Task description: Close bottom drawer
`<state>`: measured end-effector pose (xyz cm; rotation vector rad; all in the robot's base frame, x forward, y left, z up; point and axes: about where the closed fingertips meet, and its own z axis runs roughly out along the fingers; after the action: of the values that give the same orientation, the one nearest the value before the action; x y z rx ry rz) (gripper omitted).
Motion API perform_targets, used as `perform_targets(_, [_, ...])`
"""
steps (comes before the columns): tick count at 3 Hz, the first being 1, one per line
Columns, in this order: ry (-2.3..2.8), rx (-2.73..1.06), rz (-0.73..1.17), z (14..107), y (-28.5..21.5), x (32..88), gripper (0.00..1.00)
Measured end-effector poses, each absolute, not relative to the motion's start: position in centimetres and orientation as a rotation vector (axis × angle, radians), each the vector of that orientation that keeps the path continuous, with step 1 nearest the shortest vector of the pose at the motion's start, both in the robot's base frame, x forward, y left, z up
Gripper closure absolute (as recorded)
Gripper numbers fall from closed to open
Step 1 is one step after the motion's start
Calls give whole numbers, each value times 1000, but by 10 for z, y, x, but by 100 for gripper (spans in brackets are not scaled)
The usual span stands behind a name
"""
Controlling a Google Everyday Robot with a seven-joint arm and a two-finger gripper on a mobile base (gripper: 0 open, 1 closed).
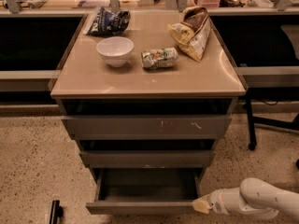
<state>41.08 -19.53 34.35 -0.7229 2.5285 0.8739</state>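
The bottom drawer [140, 207] is the lowest of three grey-brown drawers in the cabinet. It stands pulled out, with its shallow dark box [147, 185] showing empty. Its plain front panel runs along the bottom of the view. My gripper [202, 204] is at the end of the white arm [261, 199] coming in from the lower right. Its tip sits at the right end of the drawer's front panel, touching or very close to it.
Above are the medium drawer front [147, 158] and the wide scratched one [147, 126]. On the cabinet top [196, 80] sit a white bowl [115, 51], a lying can [159, 58], a dark chip bag [108, 21] and a tan bag [192, 32]. A dark chair leg [250, 125] stands at right.
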Motion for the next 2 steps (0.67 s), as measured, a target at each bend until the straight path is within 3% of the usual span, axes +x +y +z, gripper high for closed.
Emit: perform_targets(2, [2605, -707, 918, 303, -189, 413, 100])
